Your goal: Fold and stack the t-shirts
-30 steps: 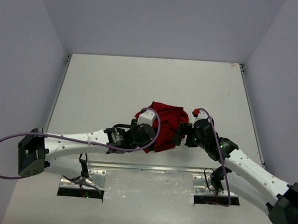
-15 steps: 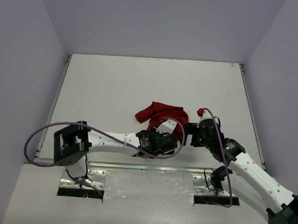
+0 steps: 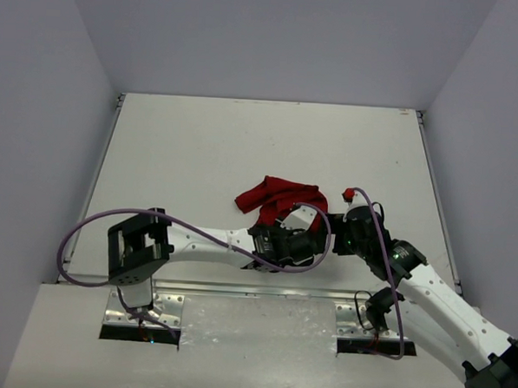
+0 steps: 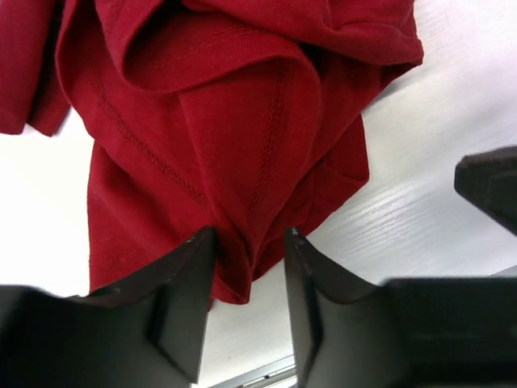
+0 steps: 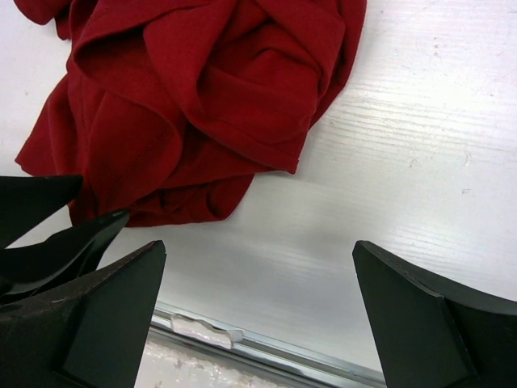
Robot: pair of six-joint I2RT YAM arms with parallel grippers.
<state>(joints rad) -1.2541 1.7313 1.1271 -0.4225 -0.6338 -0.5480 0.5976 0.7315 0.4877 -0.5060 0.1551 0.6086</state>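
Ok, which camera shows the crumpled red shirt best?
The right wrist view: the t-shirt lies large and sharp there, its folds clear, with only the top edge cut off. The left wrist view shows just one fold between the left gripper's fingers. The top view shows a small red heap, its near side hidden by that gripper.

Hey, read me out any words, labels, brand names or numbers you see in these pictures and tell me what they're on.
None: no text can be read anywhere. The red t-shirt is plain, with no print or tag showing, and the white table bears no lettering.
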